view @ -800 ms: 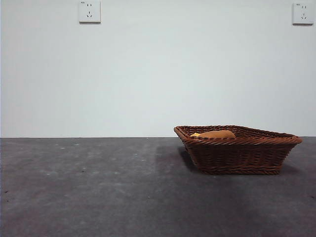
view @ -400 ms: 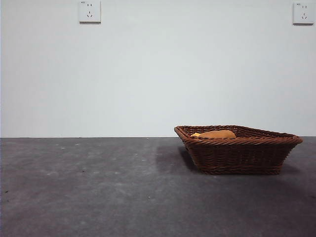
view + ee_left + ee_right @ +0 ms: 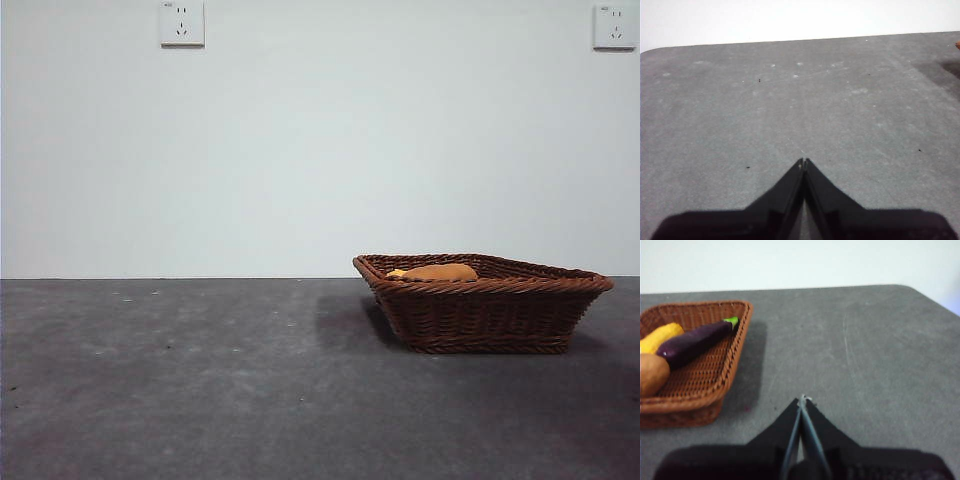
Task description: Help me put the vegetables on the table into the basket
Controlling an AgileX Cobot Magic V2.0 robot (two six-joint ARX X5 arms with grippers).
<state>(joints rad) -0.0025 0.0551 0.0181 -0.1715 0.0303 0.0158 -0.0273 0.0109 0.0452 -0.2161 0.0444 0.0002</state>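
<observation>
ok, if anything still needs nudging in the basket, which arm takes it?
Right. Its gripper, jaws shut, hangs beside the basket, where eggplant, potato and yellow piece already lie. The left gripper sees mostly bare table.

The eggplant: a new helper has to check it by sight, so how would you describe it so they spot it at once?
Find the brown wicker basket on the dark grey table. Three vegetables lie inside it; the eggplant lies between the yellow one and the tan potato. It alone is slim, glossy dark purple, with a green stem.
</observation>
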